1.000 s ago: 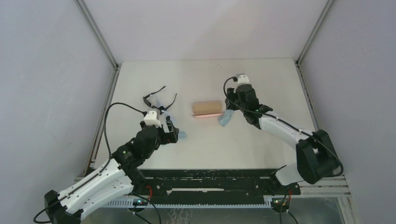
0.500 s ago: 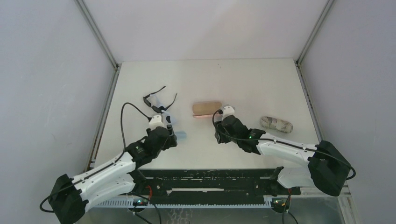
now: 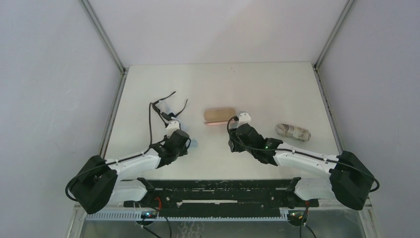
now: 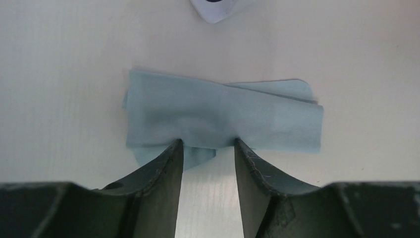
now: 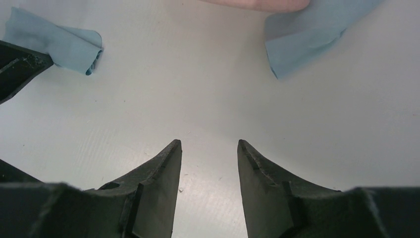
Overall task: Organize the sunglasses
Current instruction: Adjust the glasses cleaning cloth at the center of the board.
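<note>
Down at the middle left of the top view, the left gripper [image 4: 208,144] stands half open, its tips straddling the near edge of a folded light-blue cloth [image 4: 223,116]. The right gripper [image 5: 209,143], half open too, holds nothing. The black sunglasses [image 3: 159,108] lie just above, upper left of centre. The white sunglasses [image 4: 216,9] peek in at the left wrist view's top edge.

White tabletop [image 3: 257,84]. Black sunglasses [image 3: 162,110] far left. Pink case [image 3: 220,116] centre. Patterned pouch [image 3: 293,132] right. Folded light-blue cloth [image 4: 223,116] left of centre, white-framed sunglasses [image 4: 218,7] just beyond. Second blue cloth [image 5: 307,34] beside case.
</note>
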`<act>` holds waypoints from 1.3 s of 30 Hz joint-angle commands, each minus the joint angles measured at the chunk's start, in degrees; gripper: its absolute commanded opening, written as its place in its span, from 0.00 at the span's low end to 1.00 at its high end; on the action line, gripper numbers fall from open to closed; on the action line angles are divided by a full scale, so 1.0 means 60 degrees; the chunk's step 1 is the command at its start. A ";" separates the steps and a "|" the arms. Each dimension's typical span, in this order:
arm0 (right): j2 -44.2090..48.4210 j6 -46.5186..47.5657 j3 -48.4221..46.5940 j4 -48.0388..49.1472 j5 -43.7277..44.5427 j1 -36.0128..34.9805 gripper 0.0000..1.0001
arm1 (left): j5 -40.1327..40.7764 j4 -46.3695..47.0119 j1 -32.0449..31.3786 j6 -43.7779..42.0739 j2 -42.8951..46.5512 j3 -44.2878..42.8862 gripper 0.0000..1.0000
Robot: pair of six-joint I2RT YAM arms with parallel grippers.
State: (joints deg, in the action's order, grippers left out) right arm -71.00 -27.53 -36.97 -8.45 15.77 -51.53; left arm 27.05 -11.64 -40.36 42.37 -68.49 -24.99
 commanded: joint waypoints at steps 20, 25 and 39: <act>0.1541 -0.0313 0.0586 -0.0384 0.0887 -0.0098 0.46 | -0.1302 0.0999 -0.0410 -0.1177 0.0073 -0.0278 0.00; 0.2048 -0.0545 0.0993 -0.0455 0.0988 -0.0084 0.46 | -0.2010 0.1045 -0.1517 -0.1846 0.0914 -0.0536 0.00; 0.4520 -0.0744 0.2002 -0.1208 0.0551 -0.0099 0.49 | -0.3501 0.0271 -0.3212 -0.2202 0.1234 -0.1647 0.00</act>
State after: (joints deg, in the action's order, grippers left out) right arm -48.99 -31.62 -26.35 -15.18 20.88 -51.75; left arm 9.21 -8.36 -58.65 29.80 -62.50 -31.05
